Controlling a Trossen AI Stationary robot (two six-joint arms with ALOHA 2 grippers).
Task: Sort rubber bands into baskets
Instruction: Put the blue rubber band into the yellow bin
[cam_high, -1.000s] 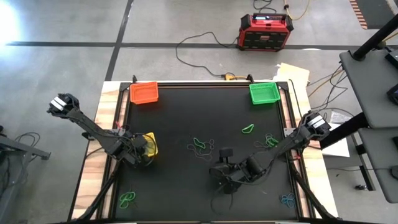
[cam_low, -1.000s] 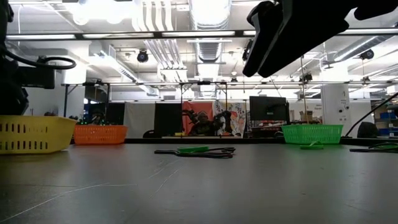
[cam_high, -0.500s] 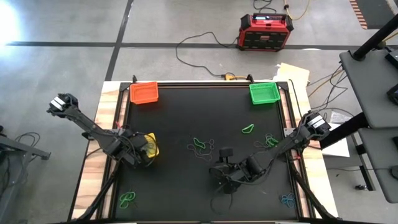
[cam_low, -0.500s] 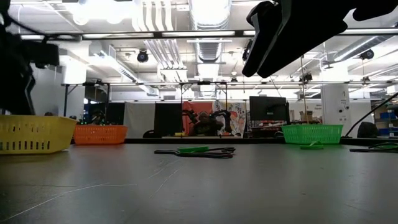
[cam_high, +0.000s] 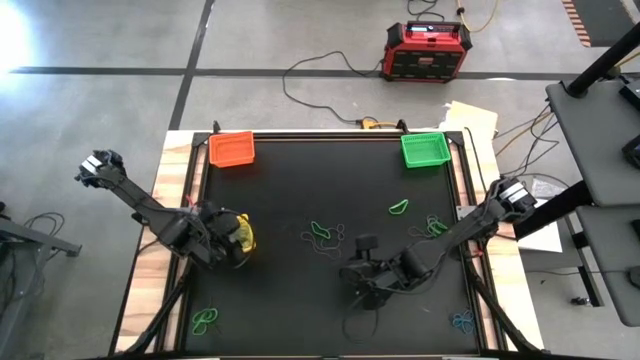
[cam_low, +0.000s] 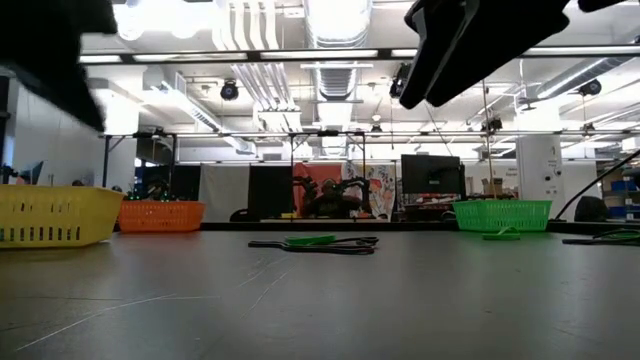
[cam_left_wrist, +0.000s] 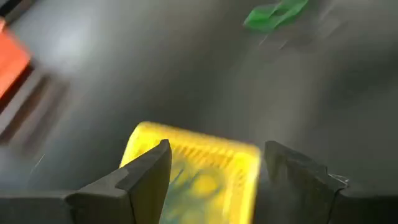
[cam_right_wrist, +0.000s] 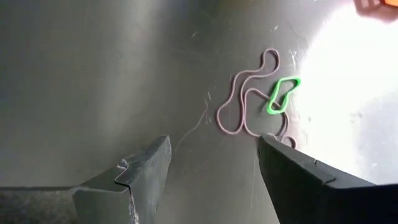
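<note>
The left gripper (cam_left_wrist: 214, 180) is held above the yellow basket (cam_left_wrist: 193, 177) at the left side of the black table (cam_high: 300, 190), its fingers (cam_left_wrist: 149, 177) spread wide and nothing gripped between them. No brand, label or writing can be read on any basket, arm or band. Faint greenish shapes are seen inside the yellow basket through the left wrist view, too blurred to be identified.

The right gripper (cam_right_wrist: 214, 171) is poised over the table's middle, toward the near edge, and is likewise parted with empty jaws. Just ahead of its fingers (cam_right_wrist: 146, 171) a pale brownish rubber band (cam_right_wrist: 245, 99) is laid out in a long loose curl on the table, with a small green rubber band (cam_right_wrist: 283, 94) lying across it. Neither band is touched by the gripper.

In the high view, this cluster of bands (cam_high: 325, 235) is seen near the table's centre. Other green bands are scattered: one (cam_high: 399, 207) toward the right side, a few (cam_high: 436, 226) beside the right arm, a bunch (cam_high: 206, 319) at the near left corner, and bluish ones (cam_high: 462, 321) at the near right corner.

The orange basket (cam_high: 231, 149) is placed at the far left corner and the green basket (cam_high: 423, 149) at the far right corner. A red-and-black box (cam_high: 428, 50) is set on the floor beyond the table.
</note>
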